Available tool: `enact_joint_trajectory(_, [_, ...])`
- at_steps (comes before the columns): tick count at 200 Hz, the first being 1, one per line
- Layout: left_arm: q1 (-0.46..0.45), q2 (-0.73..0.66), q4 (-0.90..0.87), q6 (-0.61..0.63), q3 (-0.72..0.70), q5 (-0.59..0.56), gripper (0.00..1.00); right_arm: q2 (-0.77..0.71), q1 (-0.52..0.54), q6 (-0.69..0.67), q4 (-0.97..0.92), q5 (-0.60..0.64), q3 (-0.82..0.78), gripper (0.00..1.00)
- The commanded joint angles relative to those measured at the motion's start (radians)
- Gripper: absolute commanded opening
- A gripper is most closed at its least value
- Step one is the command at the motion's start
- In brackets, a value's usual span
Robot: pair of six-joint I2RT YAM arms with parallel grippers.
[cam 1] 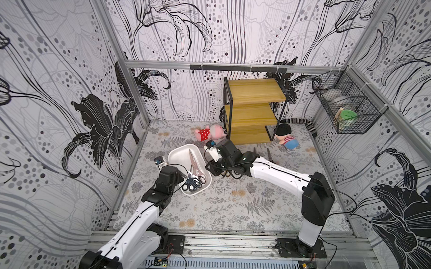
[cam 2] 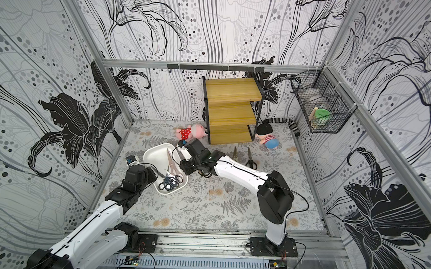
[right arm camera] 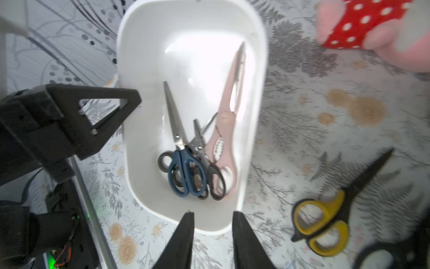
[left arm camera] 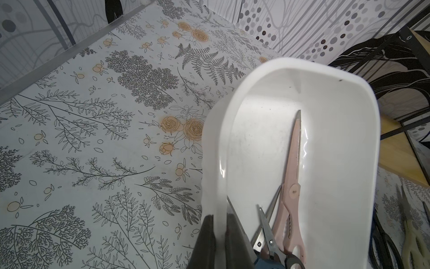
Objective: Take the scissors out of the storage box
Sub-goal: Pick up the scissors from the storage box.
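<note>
Since my left gripper (left arm camera: 221,233) is clamped on the side wall of the storage box (left arm camera: 349,76), one finger inside the rim & one outside, the tub's pinned. So the picking falls to my right gripper (right arm camera: 213,224), which hangs by the box's right side wall w/ fingers parted and nothing btwn them. In both top views the box sits just left of frame centre (cam 1: 177,151) on the floral mat (cam 1: 231,209). At least four pairs lie in it, I think, handles bunched at the near end, blades pointing away. The dark blue pair (right arm camera: 183,172) lies on top of the heap w/ a black-handled pair (right arm camera: 216,184) touching it. Another black loop (right arm camera: 164,160) pokes out from under the blue, and the big pale pink pair (right arm camera: 229,111) lies along the wall opposite my left fingers. Best next pick, imo, is the blue: it's topmost, so come straight down, pinch across the handles near the pivot and lift vertically. The loops look tangled, so a neighbour may ride up with it. The left grip should stay firm so the tub doesn't tip. Out on the mat: a yellow-black pair (right arm camera: 325,221) near the box and a cream pair (left arm camera: 416,235). Farther back, right of centre in a top view, a dark pair (cam 2: 234,154) & a black pair (cam 2: 250,159) lie side by side before the wooden shelf (cam 2: 233,91). Writing: none legible on blades, handles or tub; too small or blurred.
</note>
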Motion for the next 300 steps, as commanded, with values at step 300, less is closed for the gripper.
enact_joint_trajectory(300, [-0.002, -0.015, 0.059, -0.024, 0.017, -0.021, 0.0, 0.405, 0.121, -0.02, 0.02, 0.273, 0.191, 0.07])
